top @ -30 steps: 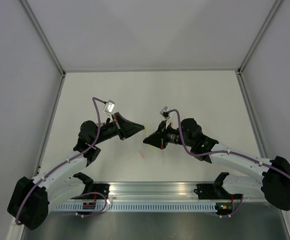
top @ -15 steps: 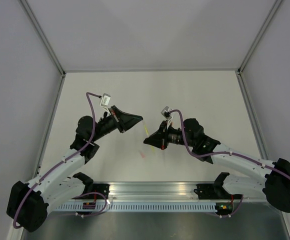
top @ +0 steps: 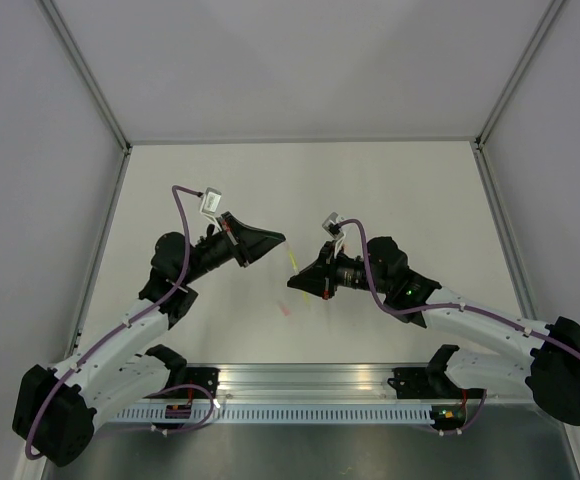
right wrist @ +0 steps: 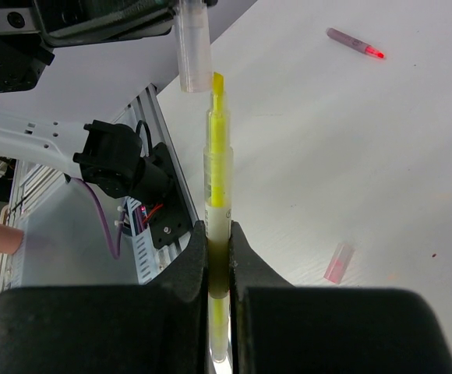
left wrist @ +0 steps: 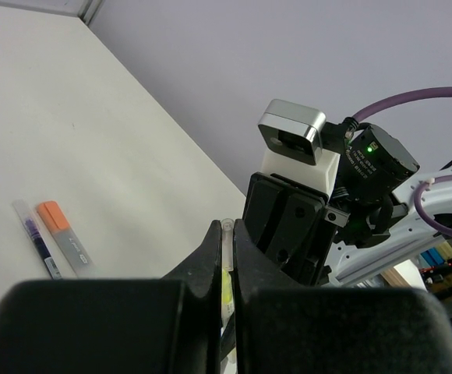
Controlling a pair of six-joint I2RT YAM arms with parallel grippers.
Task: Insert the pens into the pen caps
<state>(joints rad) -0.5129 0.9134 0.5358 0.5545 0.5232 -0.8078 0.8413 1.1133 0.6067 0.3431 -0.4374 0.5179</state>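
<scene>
Your right gripper is clamping the slim yellow plastic pen by its lower barrel, with the tip pointing at your left arm. Your left gripper is pinching the clear stubby plastic cap, jaws closed tight on it.

Compared with a second ago, your left arm is sitting further back and up the white table. The two grippers were closer together then. Now a wider gap is showing between them in the top view, and the yellow pen is bridging it. Over the last half second neither arm is shifting noticeably.

In the right wrist view the pen tip is sitting just beside the cap's open mouth, slightly off to one side and not yet inside. My reading is that you are lining up for the push, and this pen is not capped yet.

On the table, a dark purple pen and a grey pen with an orange tip are lying side by side. A pale pink plastic cap is waiting apart from them.
</scene>
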